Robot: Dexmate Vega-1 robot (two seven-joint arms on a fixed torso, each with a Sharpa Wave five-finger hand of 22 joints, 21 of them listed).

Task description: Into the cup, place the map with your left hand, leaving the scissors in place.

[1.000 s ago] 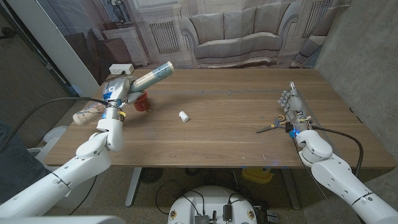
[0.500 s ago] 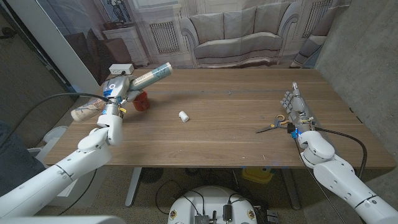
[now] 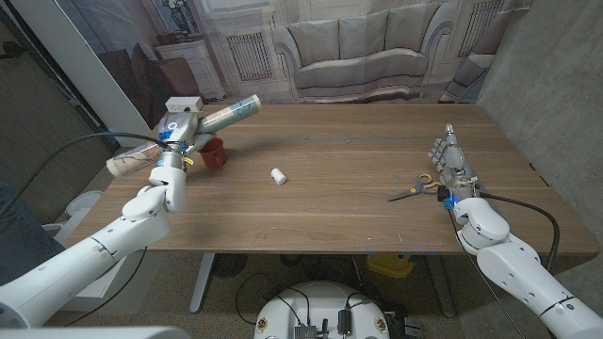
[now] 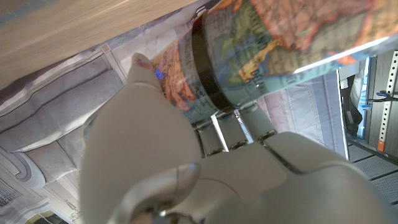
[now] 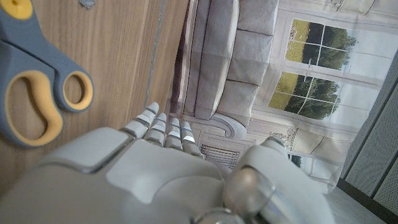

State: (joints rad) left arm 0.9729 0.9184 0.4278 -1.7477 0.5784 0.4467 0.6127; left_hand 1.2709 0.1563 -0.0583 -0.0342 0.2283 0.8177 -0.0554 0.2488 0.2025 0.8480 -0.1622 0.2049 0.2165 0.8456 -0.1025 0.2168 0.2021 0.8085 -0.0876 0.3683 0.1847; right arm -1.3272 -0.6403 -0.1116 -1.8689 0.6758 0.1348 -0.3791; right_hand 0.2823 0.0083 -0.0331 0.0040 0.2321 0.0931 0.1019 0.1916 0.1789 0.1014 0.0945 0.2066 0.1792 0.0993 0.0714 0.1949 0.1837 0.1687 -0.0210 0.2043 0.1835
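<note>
My left hand grips a rolled map and holds it up over the table's far left, slanted, one end toward the far side and the other end past the left edge. Up close, the map with its black band lies across my fingers. A red cup stands just right of that hand, partly hidden by it. Grey and yellow scissors lie on the right of the table, beside my right hand, whose fingers are straight and hold nothing. The scissors' handles show in the right wrist view.
A small white roll lies on the wooden table right of the cup. A white box sits at the far left corner. A backdrop printed with a sofa hangs behind the table.
My left hand has moved toward the far side with the map, whose low end has lifted. My right hand has shifted slightly to the right.
</note>
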